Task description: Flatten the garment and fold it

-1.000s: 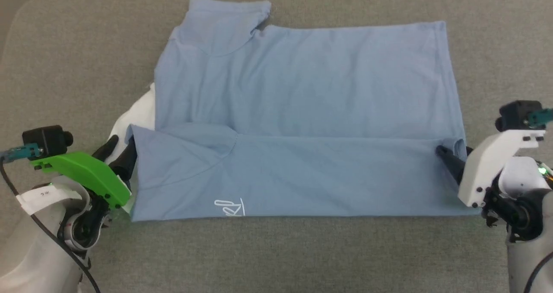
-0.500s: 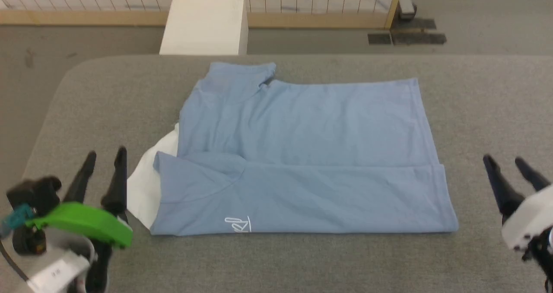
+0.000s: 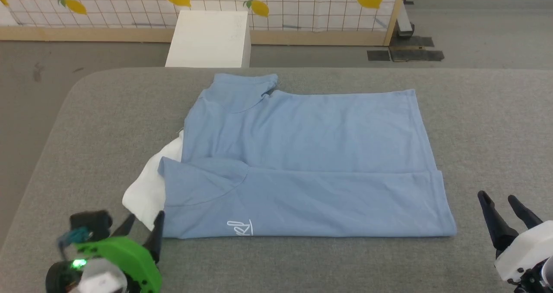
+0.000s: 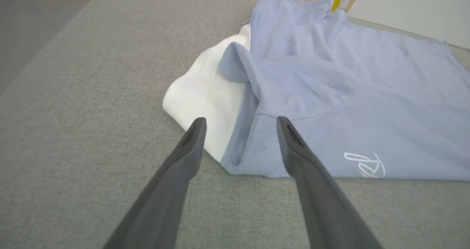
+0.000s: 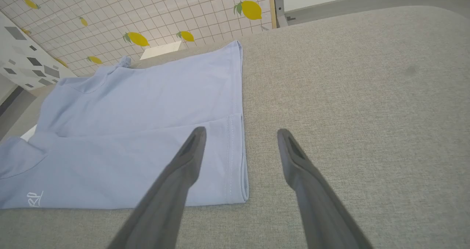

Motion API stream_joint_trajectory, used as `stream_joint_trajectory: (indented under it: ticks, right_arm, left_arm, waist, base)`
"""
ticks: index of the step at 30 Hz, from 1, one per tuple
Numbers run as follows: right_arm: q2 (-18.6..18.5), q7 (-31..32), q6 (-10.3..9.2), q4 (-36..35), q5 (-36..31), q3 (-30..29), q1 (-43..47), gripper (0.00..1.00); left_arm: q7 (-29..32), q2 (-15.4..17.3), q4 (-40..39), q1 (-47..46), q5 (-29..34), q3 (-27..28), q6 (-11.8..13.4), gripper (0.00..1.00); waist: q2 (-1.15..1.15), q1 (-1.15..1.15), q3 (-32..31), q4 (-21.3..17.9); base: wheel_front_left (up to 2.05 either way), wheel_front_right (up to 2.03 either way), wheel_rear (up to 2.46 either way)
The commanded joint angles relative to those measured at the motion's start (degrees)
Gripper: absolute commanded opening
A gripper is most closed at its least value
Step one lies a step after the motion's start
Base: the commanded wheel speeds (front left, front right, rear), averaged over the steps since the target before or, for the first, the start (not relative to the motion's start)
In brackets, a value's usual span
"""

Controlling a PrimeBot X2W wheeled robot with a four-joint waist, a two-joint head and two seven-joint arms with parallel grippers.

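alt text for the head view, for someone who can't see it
A light blue shirt lies partly folded on a grey table, white cloth poking out at left. The left gripper and right gripper flank its near edge, jaws open.

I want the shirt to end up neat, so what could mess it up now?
The white cloth pokes out from the left side of the shirt, so the next fold may trap it as a lump. The far sleeve looks crumpled and could end up wrinkled inside. The left gripper, open, sits close to the near corner and might drag the folded flap loose.
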Motion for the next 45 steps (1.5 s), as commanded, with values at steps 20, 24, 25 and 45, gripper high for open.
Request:
stream_joint_trajectory:
  ticks: [20,24,25,45]
  right_arm:
    - [3.1,-1.0,-0.09,-0.3,-1.4,1.3,-3.5,1.00]
    - [2.5,-0.3,-0.09,-0.6,-2.4,1.6,-3.6,1.00]
    - [2.2,0.1,-0.09,-0.7,-2.8,1.8,-3.7,1.00]
    - [-2.3,38.5,-0.09,3.9,-14.8,11.0,-15.2,1.00]
  left_arm:
    - [42.3,4.0,6.4,-13.1,-3.5,-10.4,6.0,0.38]
    - [41.5,3.6,6.0,-11.7,-5.8,-9.1,5.0,0.00]
    - [41.2,3.9,5.8,-11.6,-5.9,-8.9,4.9,0.00]
    - [35.2,7.4,-7.6,-7.7,-9.4,-1.0,7.0,0.00]
  waist:
    - [0.22,0.00,8.2,-3.6]
    - [0.22,0.00,8.6,-3.4]
    - [0.22,0.00,8.6,-3.3]
    - [0.22,0.00,13.3,0.3]
  base:
    - [0.00,0.00,0.00]
    - [0.00,0.00,0.00]
    - [0.00,0.00,0.00]
    - [0.00,0.00,0.00]
